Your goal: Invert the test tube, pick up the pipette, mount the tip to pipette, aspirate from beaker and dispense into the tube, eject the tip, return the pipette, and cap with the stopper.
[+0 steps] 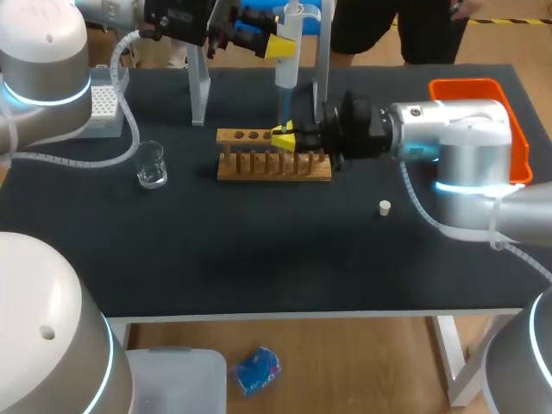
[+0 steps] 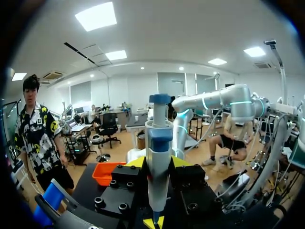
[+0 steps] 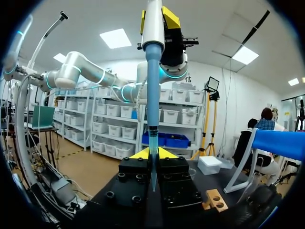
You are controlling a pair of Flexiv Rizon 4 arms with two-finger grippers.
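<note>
Above the wooden rack (image 1: 272, 166), the left gripper (image 1: 278, 45) is clamped on the upright pipette (image 1: 288, 39). Its blue end (image 1: 283, 105) points into a clear pipette tip, which is pinched between the right gripper's (image 1: 288, 138) fingers. The beaker (image 1: 151, 164) stands well apart, and I cannot tell what it contains.

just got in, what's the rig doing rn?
Tip-mounting step, it seems. The left gripper holds the pipette upright above the wooden rack, its blue end pointing down into the right gripper, which grips the pipette tip well above the table. The beaker stands apart on the left arm's side; the stopper lies loose on the table, so capping is not yet done.
</note>
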